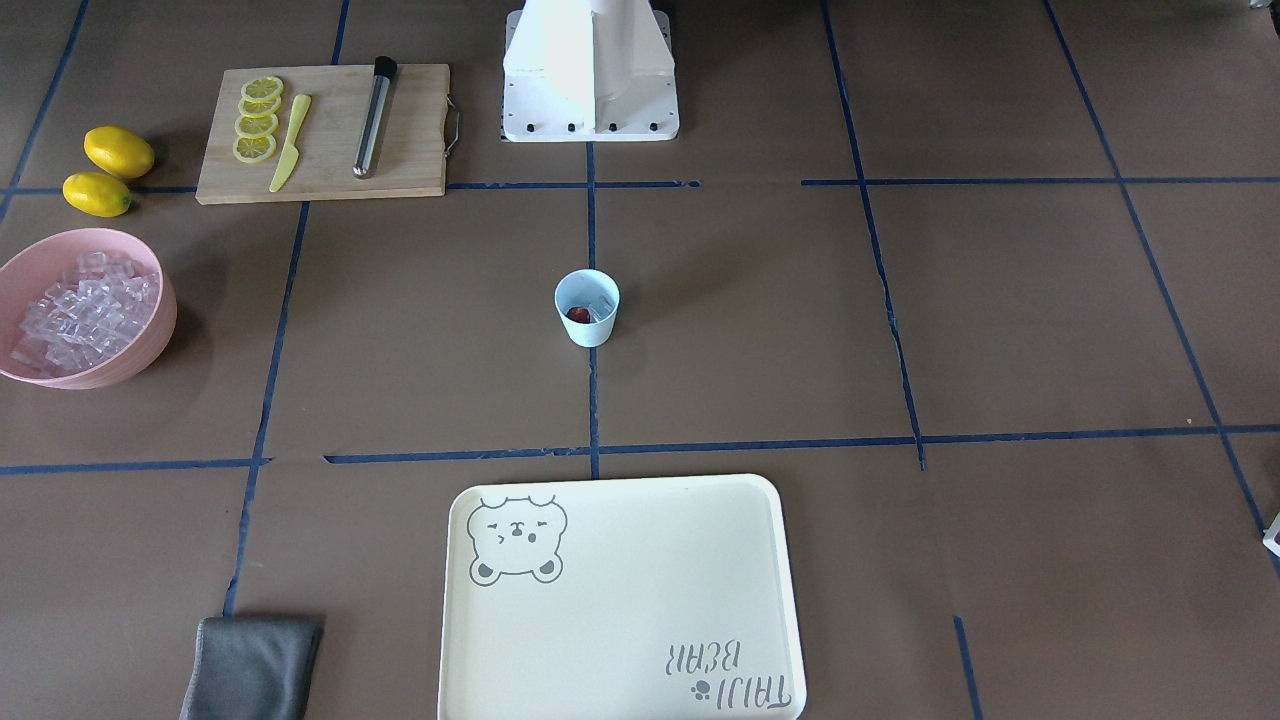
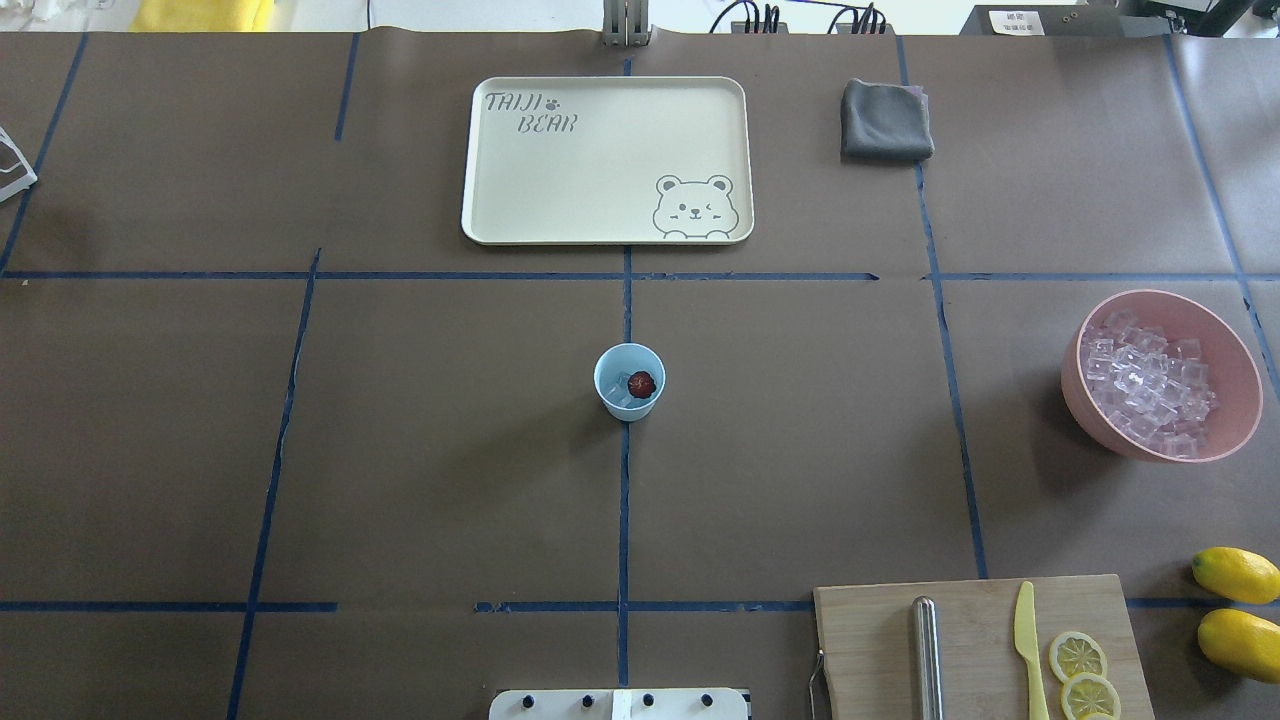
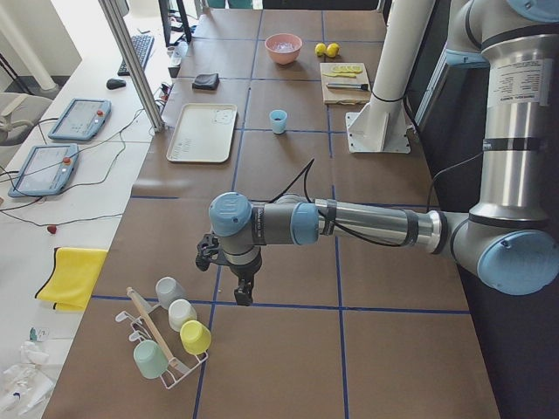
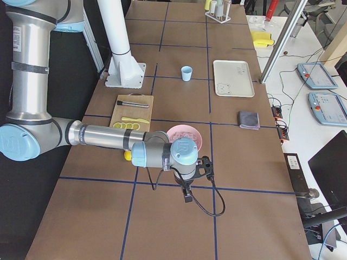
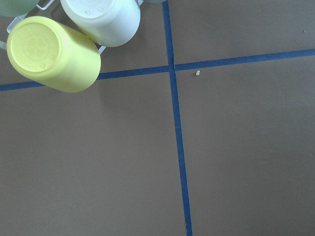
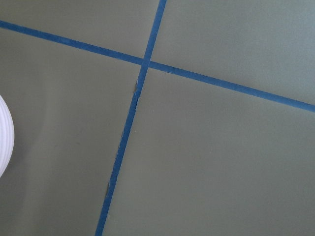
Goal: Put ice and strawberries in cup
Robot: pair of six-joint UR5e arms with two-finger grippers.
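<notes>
Apparently the filling step is nearly done: the cup (image 2: 629, 381), in the middle of the desk (image 2: 400, 450), holds a strawberry (image 2: 641, 383) and some ice (image 2: 619, 396). The left jaws and right jaws hang well apart from it; whether they are open, one cannot tell. More ice would call for a reach to the pink bowl (image 2: 1078, 398).

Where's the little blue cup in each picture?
Front-facing: cup in the middle, above the bear tray.
Overhead: cup in the middle, below the bear tray.
Left side: cup far up, right of the bear tray.
Right side: cup near the top, left of the bear tray.
Left wrist: not there.
Right wrist: not there.
Shared landmark: the bear tray.
</notes>
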